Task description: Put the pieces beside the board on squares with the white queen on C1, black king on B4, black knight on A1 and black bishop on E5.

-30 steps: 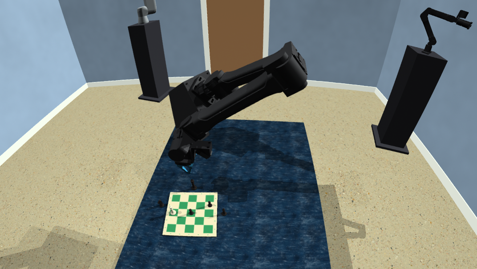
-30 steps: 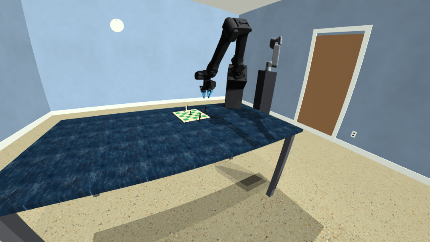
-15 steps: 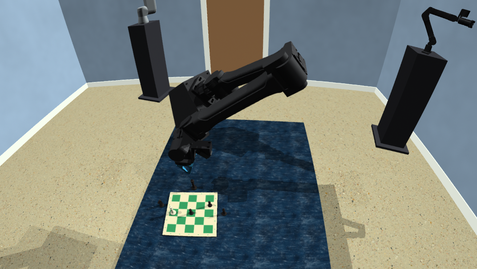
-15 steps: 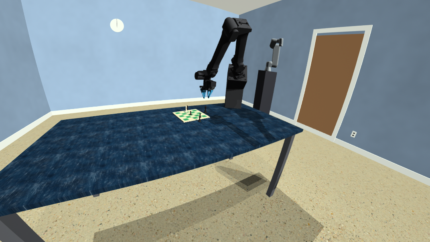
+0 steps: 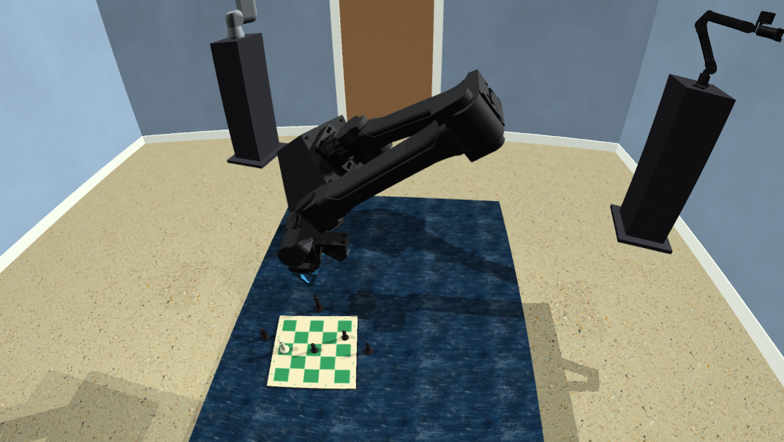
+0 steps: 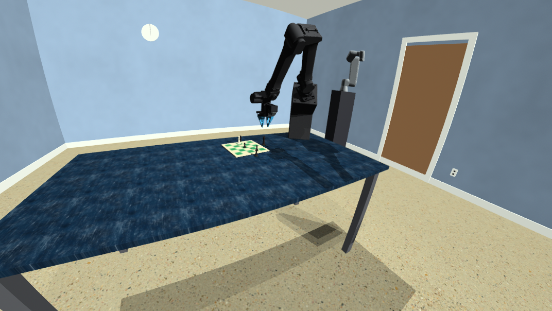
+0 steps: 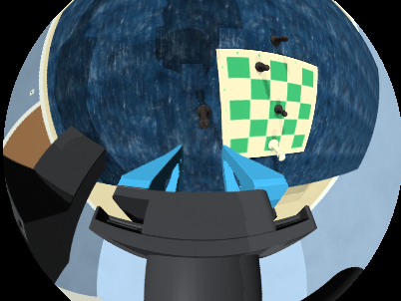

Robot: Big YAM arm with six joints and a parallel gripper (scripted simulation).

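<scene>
My gripper (image 5: 311,285) (image 6: 265,126) (image 7: 201,147) is partly open and empty, high above the table behind the board. The tall black piece, seemingly the king (image 5: 317,303) (image 6: 263,140) (image 7: 203,116), stands just behind the board (image 5: 296,375) (image 7: 222,75). A small black piece, probably the knight (image 5: 264,334), stands left of the board. Another, probably the bishop (image 5: 368,347) (image 6: 256,150) (image 7: 278,39), stands right of it. The white queen (image 5: 283,346) (image 6: 239,140) (image 7: 274,146) stands upright on the left column's middle green square. The edge labels are too small to read.
Two small black pieces stand on the board: one (image 5: 314,348) (image 7: 280,111) on the centre green square, one (image 5: 344,335) (image 7: 261,67) on a cream square in the right column. The blue table (image 5: 439,356) (image 6: 162,193) extends right and in front of the board.
</scene>
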